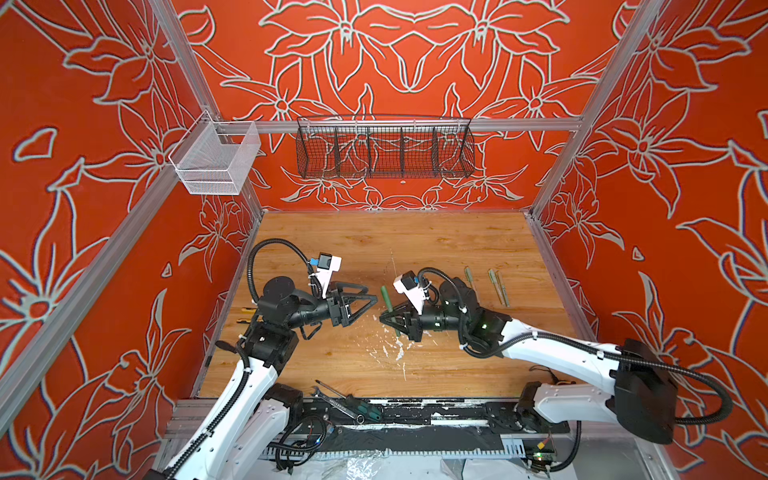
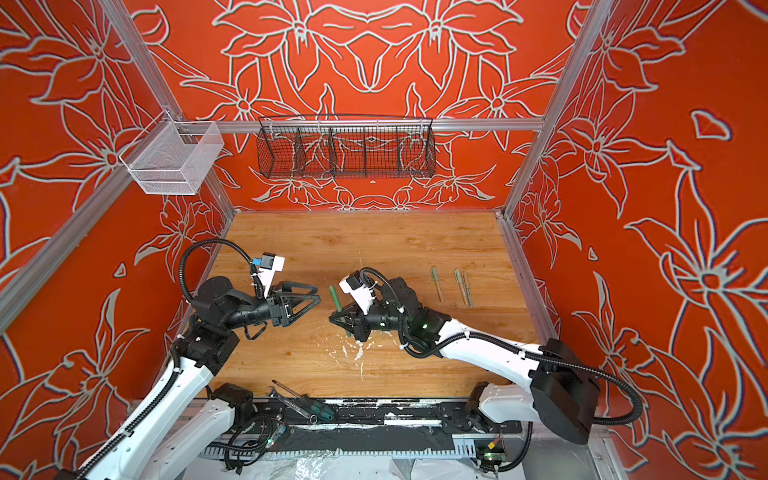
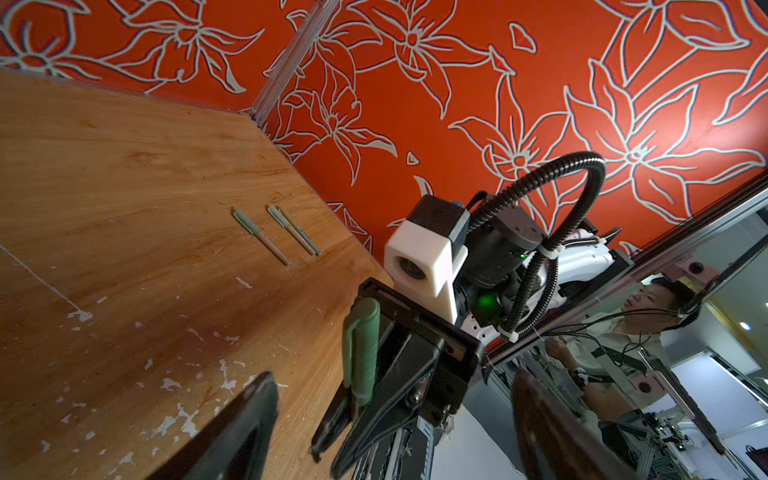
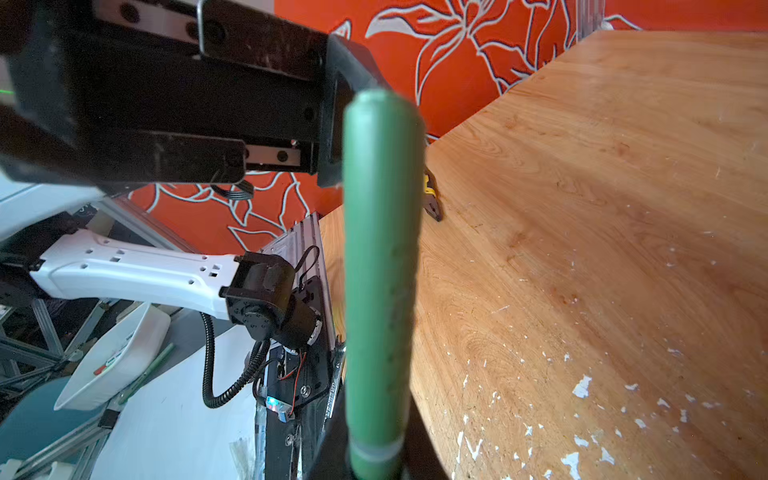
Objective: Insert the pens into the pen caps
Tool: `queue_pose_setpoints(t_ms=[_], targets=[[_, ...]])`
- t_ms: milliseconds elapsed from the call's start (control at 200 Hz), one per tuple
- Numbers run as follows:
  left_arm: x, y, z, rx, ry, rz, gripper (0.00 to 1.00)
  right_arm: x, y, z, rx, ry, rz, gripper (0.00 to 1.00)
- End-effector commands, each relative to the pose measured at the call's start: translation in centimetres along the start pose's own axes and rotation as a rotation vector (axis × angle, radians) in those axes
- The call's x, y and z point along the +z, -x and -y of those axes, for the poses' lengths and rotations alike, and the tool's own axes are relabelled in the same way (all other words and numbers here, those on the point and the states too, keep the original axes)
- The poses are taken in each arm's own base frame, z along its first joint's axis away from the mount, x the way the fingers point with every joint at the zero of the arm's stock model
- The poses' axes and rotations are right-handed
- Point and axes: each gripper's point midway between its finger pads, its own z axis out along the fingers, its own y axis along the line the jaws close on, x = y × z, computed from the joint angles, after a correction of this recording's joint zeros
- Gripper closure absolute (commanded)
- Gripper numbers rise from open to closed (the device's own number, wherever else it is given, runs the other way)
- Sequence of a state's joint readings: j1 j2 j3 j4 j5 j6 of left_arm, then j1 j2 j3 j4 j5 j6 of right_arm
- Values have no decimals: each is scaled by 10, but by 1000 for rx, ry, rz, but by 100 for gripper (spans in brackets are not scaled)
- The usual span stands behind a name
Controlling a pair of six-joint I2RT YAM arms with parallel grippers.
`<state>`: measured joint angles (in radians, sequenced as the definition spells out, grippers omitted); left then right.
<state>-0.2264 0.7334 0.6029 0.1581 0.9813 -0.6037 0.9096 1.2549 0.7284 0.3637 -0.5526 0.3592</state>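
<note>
Wooden desk (image 1: 374, 245), pale grain. Three pens (image 1: 495, 286) lie flat on its right side, roughly parallel: one apart, two just beside each other. White flecks (image 1: 395, 345) are scattered near front centre. Yellow-black pliers (image 1: 246, 315) lie at the left edge. A screwdriver (image 1: 351, 400) crosses the front edge.

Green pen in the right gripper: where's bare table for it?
Widest bare patch: the far strip of the table, from the back wall to the left gripper and right gripper, which holds the green pen. A smaller one: between the paint flecks and the screwdriver at the near edge. Crowded: between the grippers, and around the three pens by the right wall.
</note>
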Motion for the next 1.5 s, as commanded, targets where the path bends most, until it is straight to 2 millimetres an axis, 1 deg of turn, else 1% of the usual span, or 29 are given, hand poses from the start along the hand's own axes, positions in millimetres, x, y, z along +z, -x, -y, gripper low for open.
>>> queue_pose_setpoints(t_ms=[0, 80, 150, 270, 365, 520, 711, 866, 1051, 1151, 1241, 1366, 1496], targets=[[2, -2, 19, 46, -80, -32, 19, -6, 21, -23, -126, 91, 94, 100], [5, -4, 24, 57, -111, -48, 25, -7, 20, -34, -172, 144, 93, 100], [8, -6, 31, 66, -145, -64, 27, -6, 18, -42, -205, 177, 85, 100], [12, -8, 34, 78, -157, -82, 28, -4, 18, -48, -227, 202, 77, 100], [13, -7, 35, 91, -155, -82, 33, -3, 19, -52, -232, 219, 74, 100], [15, -7, 37, 98, -171, -91, 50, -1, 23, -58, -231, 241, 75, 100], [19, -10, 45, 116, -218, -114, 60, 3, 33, -65, -208, 270, 76, 100], [21, -13, 47, 118, -232, -131, 80, 5, 43, -66, -184, 266, 90, 100], [19, -14, 48, 132, -225, -126, 100, 6, 48, -65, -160, 251, 92, 100], [18, -14, 49, 135, -225, -123, 100, 6, 48, -64, -152, 246, 87, 100], [18, -15, 49, 128, -229, -128, 100, 5, 52, -63, -151, 228, 100, 100], [19, -18, 50, 119, -239, -135, 100, 1, 65, -59, -147, 172, 140, 100], [20, -23, 53, 119, -250, -152, 100, -6, 85, -56, -161, 105, 196, 100]])
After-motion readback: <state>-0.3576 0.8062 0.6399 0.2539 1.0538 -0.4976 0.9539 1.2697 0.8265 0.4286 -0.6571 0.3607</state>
